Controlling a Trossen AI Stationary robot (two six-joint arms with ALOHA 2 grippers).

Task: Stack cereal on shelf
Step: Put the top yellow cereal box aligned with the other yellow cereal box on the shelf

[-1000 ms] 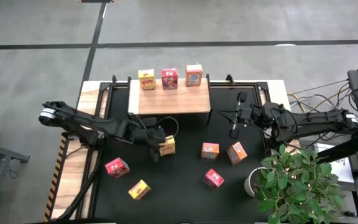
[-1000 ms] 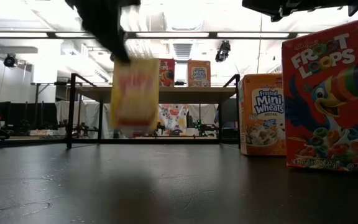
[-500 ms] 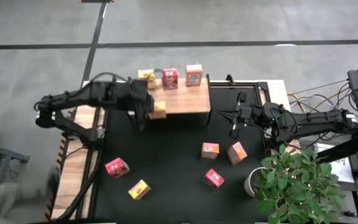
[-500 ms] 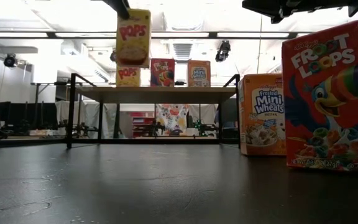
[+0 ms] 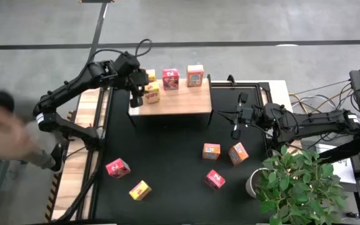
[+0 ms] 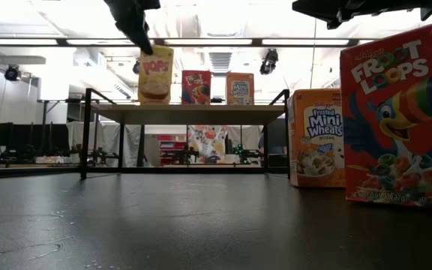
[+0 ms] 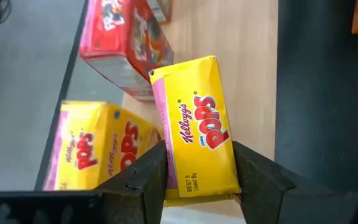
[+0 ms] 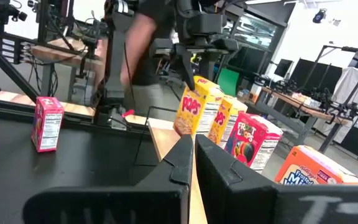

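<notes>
Over shelf (image 5: 180, 100), left gripper (image 5: 144, 92) grips yellow box (image 5: 152, 95).

The left gripper (image 7: 199, 171) clamps a yellow Pops box (image 7: 199, 134) between its dark fingers (image 7: 146, 177) above the wooden shelf (image 7: 244, 68). Another yellow Pops box (image 7: 95, 149) and a red box (image 7: 126, 43) stand along the shelf's edge.

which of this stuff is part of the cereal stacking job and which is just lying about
Part of the job:
- yellow cardboard cereal box in the left gripper
- yellow, red and orange boxes standing on the light wooden shelf
- five small boxes on the black mat

Lying about:
- green potted plant
- cables
- right gripper, waiting
</notes>
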